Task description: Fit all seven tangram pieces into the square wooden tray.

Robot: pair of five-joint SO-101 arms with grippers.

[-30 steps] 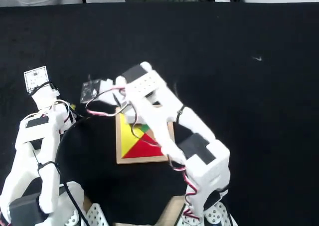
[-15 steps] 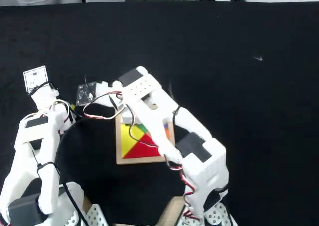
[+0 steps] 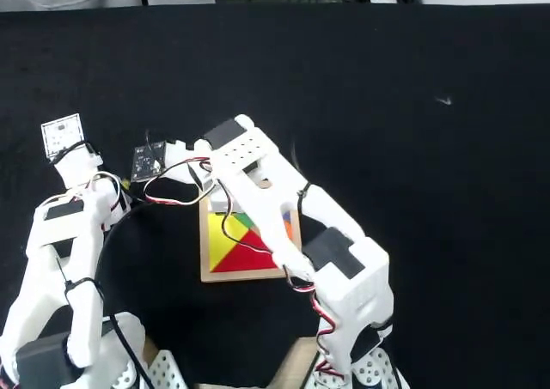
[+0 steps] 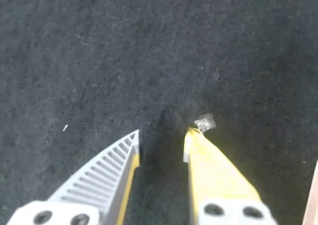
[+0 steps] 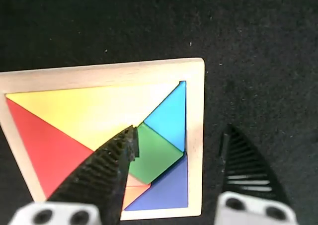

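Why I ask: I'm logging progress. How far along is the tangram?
Done: yellow, red, light blue, green, dark blue and orange pieces lie in the tray, no gap showing. In hand: nothing; right gripper open over the tray, left gripper open over cloth. Left: at most a seventh piece, maybe hidden behind a finger.

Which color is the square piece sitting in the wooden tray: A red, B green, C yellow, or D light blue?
B: in the right wrist view the square piece in the tray is green, lying right beside the light blue triangle.
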